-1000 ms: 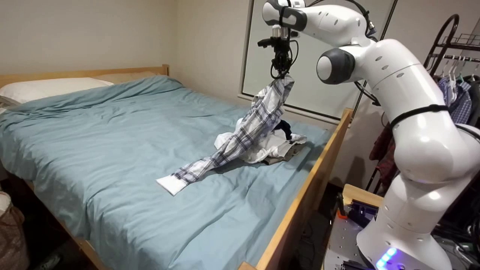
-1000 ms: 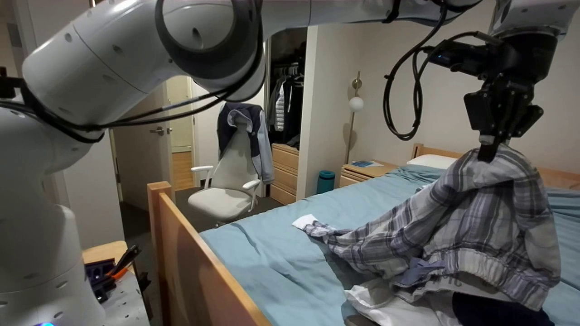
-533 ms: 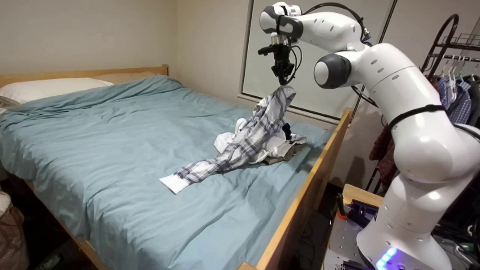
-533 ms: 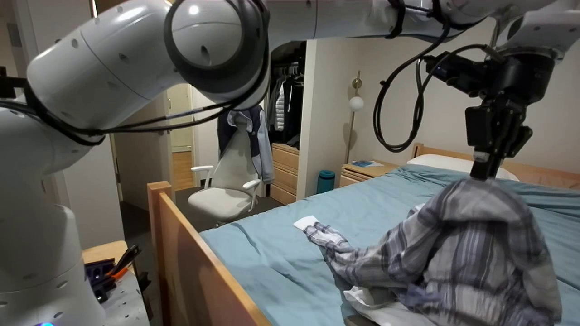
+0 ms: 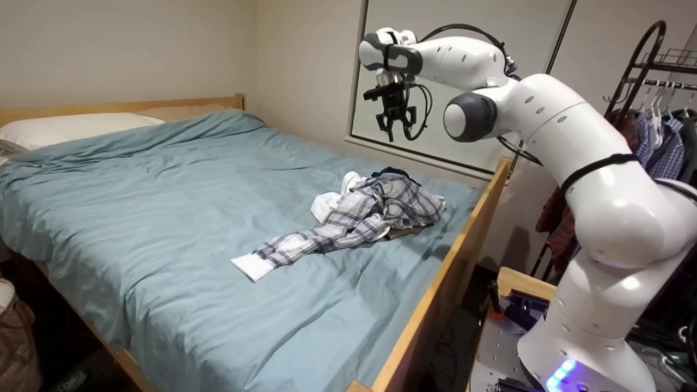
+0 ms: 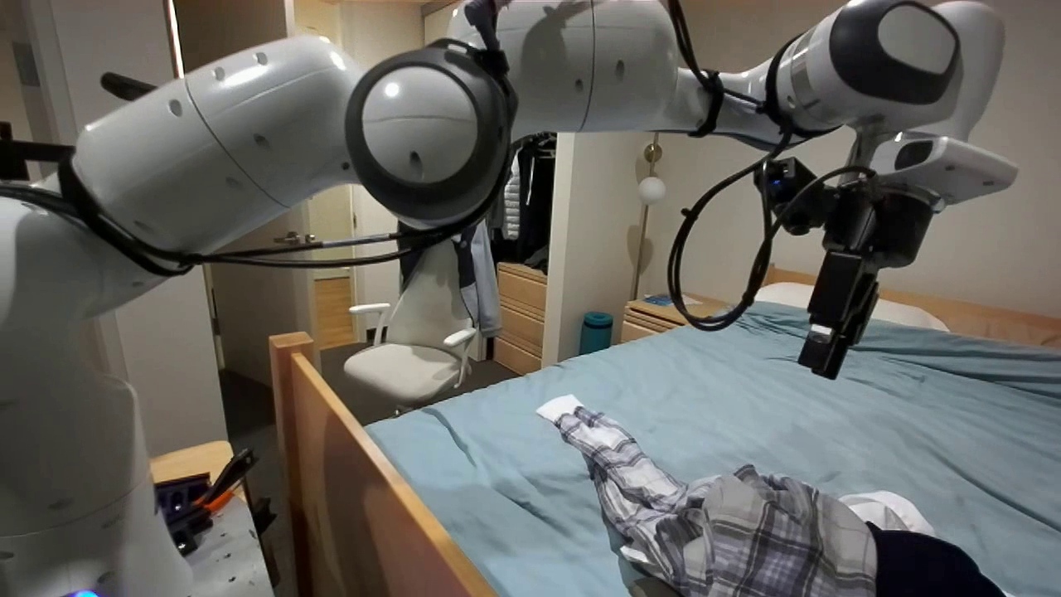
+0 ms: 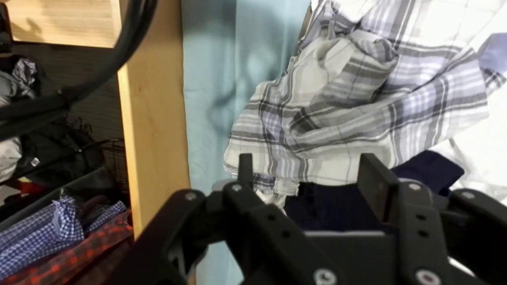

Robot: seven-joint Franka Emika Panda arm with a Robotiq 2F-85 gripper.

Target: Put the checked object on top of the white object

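Observation:
The checked object, a grey-and-white plaid shirt [image 5: 354,209] [image 6: 771,531], lies crumpled on the bed, one sleeve stretched out to a white cuff. Its body covers much of the white object [image 5: 325,206], a white cloth whose edges stick out from beneath it; in the wrist view the white cloth [image 7: 479,158] shows at the right. Above the pile, clear of the fabric, hangs my gripper [image 5: 399,137] [image 6: 821,365]. Seen from the wrist, the gripper [image 7: 305,164] has its fingers wide apart with nothing held, and the shirt [image 7: 340,107] lies below.
Dark navy cloth [image 5: 393,172] [image 7: 332,209] sits in the same pile, with some brown fabric [image 5: 403,233] under it. The wooden footboard [image 5: 446,272] [image 7: 154,99] runs between the arm's base and the blue bed cover [image 5: 179,218]. A window [image 5: 463,109] is behind the gripper.
One second ago the gripper was shut on the shirt and held it up. The jaws have opened and the shirt has dropped onto the pile. The gripper has come lower.

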